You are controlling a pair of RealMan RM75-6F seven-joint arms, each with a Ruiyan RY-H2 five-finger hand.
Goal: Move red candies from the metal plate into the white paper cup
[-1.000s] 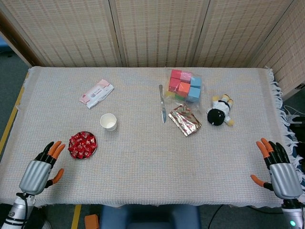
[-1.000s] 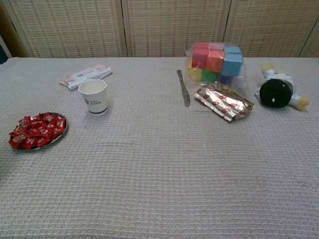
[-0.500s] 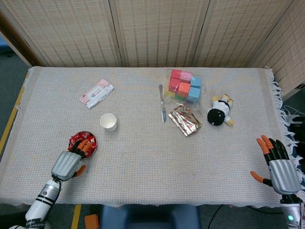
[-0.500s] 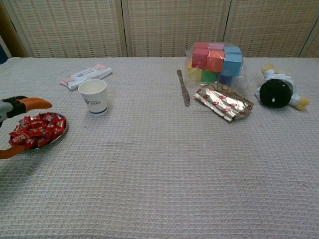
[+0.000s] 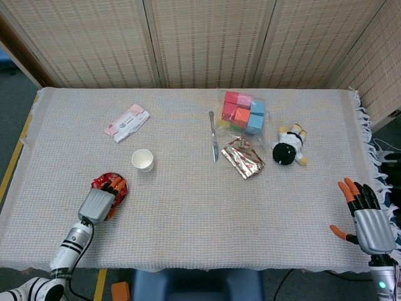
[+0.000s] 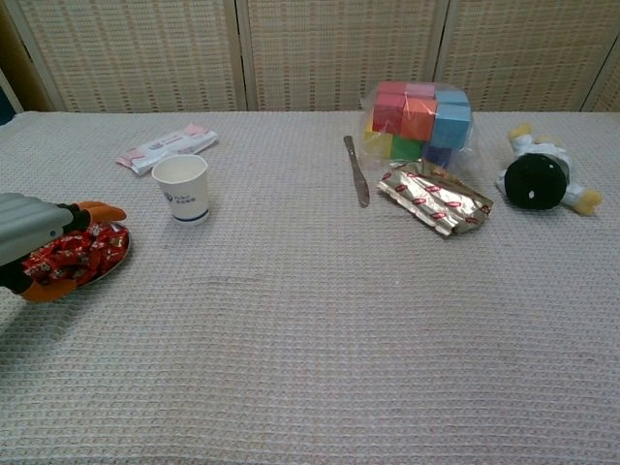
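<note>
A small metal plate (image 5: 123, 187) (image 6: 118, 258) heaped with red candies (image 5: 101, 182) (image 6: 81, 254) sits near the table's front left. My left hand (image 5: 99, 202) (image 6: 31, 232) lies over the pile, fingers stretched across the candies and thumb at the plate's near side; most of the pile is hidden in the head view. I see no candy lifted. The white paper cup (image 5: 143, 160) (image 6: 182, 187) stands upright just beyond and right of the plate. My right hand (image 5: 367, 221) hovers at the table's front right edge, fingers spread, holding nothing.
A pink tissue pack (image 5: 126, 123) (image 6: 167, 147) lies behind the cup. A knife (image 5: 213, 136) (image 6: 356, 170), a foil packet (image 5: 243, 157) (image 6: 434, 198), a bag of coloured blocks (image 5: 243, 113) (image 6: 418, 118) and a plush toy (image 5: 289, 147) (image 6: 539, 178) occupy the back right.
My left hand has moved from the front left table edge forward and right, onto the candy plate. The right hand has barely shifted.
</note>
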